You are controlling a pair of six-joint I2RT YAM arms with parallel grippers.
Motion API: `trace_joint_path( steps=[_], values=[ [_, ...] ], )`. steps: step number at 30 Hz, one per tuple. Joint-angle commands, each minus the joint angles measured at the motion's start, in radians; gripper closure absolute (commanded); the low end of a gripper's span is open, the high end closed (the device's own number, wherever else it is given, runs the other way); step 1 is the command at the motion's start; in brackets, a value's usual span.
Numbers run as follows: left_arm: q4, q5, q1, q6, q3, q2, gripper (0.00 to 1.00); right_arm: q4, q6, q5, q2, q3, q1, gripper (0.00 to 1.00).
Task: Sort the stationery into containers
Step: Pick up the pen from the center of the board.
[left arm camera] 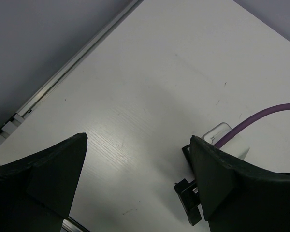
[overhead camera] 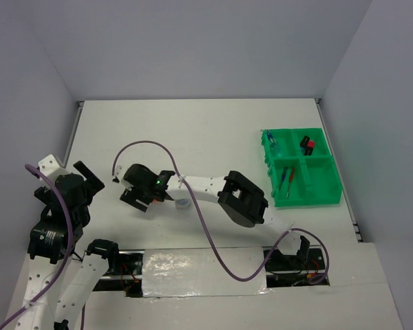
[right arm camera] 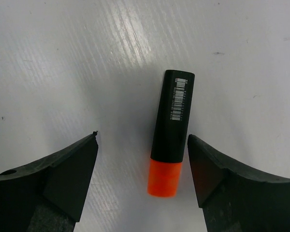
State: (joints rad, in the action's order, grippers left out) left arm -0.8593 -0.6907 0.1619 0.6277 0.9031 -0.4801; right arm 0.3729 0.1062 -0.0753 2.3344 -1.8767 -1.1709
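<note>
**Right gripper** [right arm camera: 142,137]: jaws spread wide, gripping nothing. It is low over the table [right arm camera: 63,48], reaching across to the left of centre.

**Orange-capped highlighter** [right arm camera: 171,128]: lies flat on the table between the right gripper's fingers [right arm camera: 63,179]. It is off-centre, just beside one finger and clear of the other. Black barrel with a barcode label; the cap points toward the wrist camera.

**Left gripper** [left arm camera: 138,138]: jaws spread, with only bare table between them. It is held above the table's left side, well apart from the highlighter.

**Purple cable** [left arm camera: 261,116]: runs along the right arm and shows in the left wrist view.

**Small round item** [overhead camera: 183,204]: stands on the table just beside the right forearm. Too small to identify.

**Green tray** [overhead camera: 308,202]: sits at the right side of the table, well apart from both grippers. It has four compartments.
- Far left compartment: a thin blue item [overhead camera: 270,142].
- Far right compartment: a short black marker [overhead camera: 307,145] with a reddish cap.
- Near left compartment: two thin pens [overhead camera: 287,180].
</note>
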Motion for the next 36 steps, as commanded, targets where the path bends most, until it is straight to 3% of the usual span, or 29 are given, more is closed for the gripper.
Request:
trace_joint_path(
  steps=[1,3,8,12,15,16,22,25,29,36],
  values=[
    [0.049,0.016,-0.005,-0.029,0.014,0.003,0.01,-0.017,0.015,-0.018,0.016,-0.005,0.005,0.19],
    [0.051,0.017,-0.005,-0.033,0.013,0.005,0.01,-0.006,0.007,0.008,0.040,-0.024,0.019,0.19],
    [0.052,0.020,-0.005,-0.034,0.013,0.006,0.01,0.021,-0.065,0.170,0.056,-0.026,0.092,0.40],
    [0.055,0.029,-0.004,-0.039,0.011,0.006,0.01,0.050,-0.048,0.239,0.029,0.013,0.100,0.51],
    [0.057,0.034,-0.004,-0.042,0.013,0.002,0.01,0.054,-0.046,0.247,-0.013,0.043,0.102,0.82],
    [0.057,0.034,-0.004,-0.042,0.013,0.003,0.01,0.008,-0.059,0.227,-0.035,0.063,0.102,1.00],
    [0.059,0.037,-0.002,-0.045,0.011,0.012,0.01,-0.311,-0.158,0.252,-0.355,0.347,0.177,1.00],
    [0.062,0.039,-0.002,-0.045,0.011,0.011,0.01,-0.367,-0.224,0.214,-0.487,0.415,0.246,1.00],
    [0.059,0.037,0.002,-0.045,0.011,0.014,0.01,-0.342,-0.264,0.042,-0.605,0.442,0.411,1.00],
    [0.065,0.043,0.011,-0.049,0.008,0.021,0.01,-0.136,-0.123,-0.263,-0.646,0.442,0.671,1.00]
  ],
)
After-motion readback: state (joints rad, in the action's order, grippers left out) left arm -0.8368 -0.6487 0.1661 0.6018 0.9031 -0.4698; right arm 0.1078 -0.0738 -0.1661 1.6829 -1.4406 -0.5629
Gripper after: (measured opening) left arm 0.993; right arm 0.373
